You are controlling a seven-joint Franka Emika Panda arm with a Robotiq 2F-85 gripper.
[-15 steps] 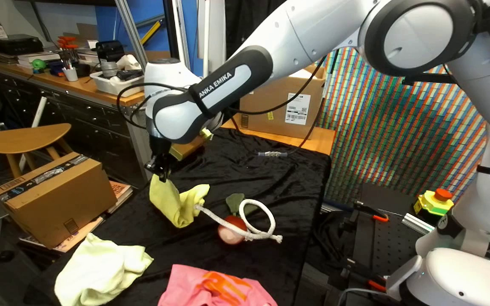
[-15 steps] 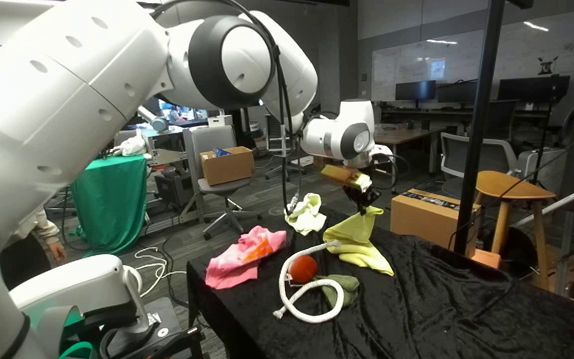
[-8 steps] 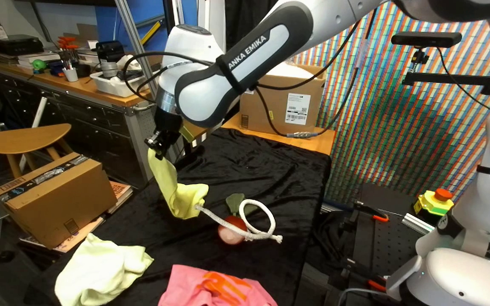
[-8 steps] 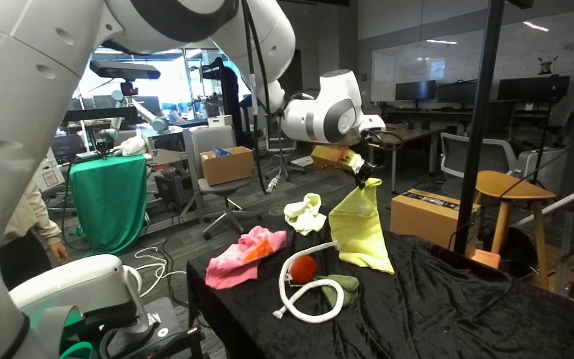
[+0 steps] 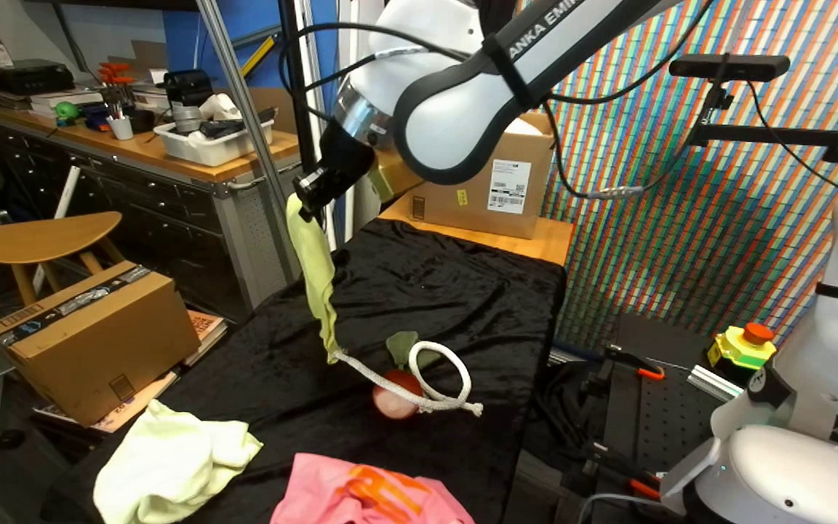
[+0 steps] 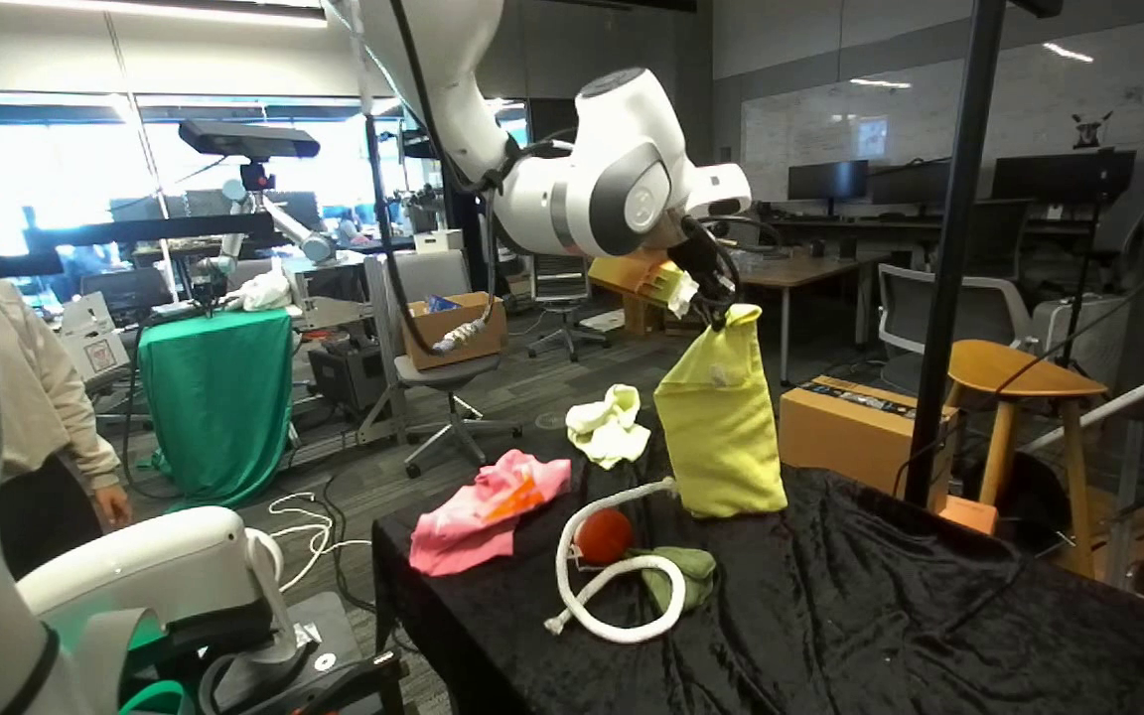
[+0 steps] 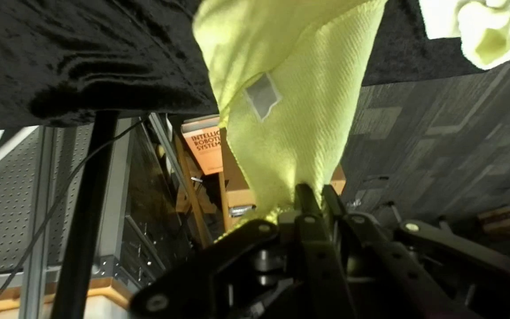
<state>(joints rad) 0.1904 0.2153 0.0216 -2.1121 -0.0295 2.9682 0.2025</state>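
My gripper [image 5: 305,207] is shut on the top edge of a yellow cloth [image 5: 315,266], above the table. The gripper [image 6: 718,316] and cloth [image 6: 721,427] also show in an exterior view. In the wrist view the fingertips [image 7: 319,195] pinch the cloth [image 7: 308,97], which bears a small grey patch. The cloth hangs down; its lower edge is at or near the table, and I cannot tell if it touches. A white rope [image 5: 372,376] starts beside that edge and curls over a red ball [image 5: 393,405]. An olive green cloth [image 6: 689,574] lies by the ball.
A pale yellow cloth [image 5: 172,466] and a pink cloth with orange print [image 5: 317,487] lie on the black-covered table [image 5: 463,291]. A cardboard box [image 5: 99,342] and wooden stool [image 5: 41,236] stand beyond its edge. A black post [image 6: 949,248] rises near the table.
My gripper has risen and shifted, pulling the yellow cloth up from a folded heap to a hanging sheet. The rope, ball, green, pink and pale yellow cloths have not moved.
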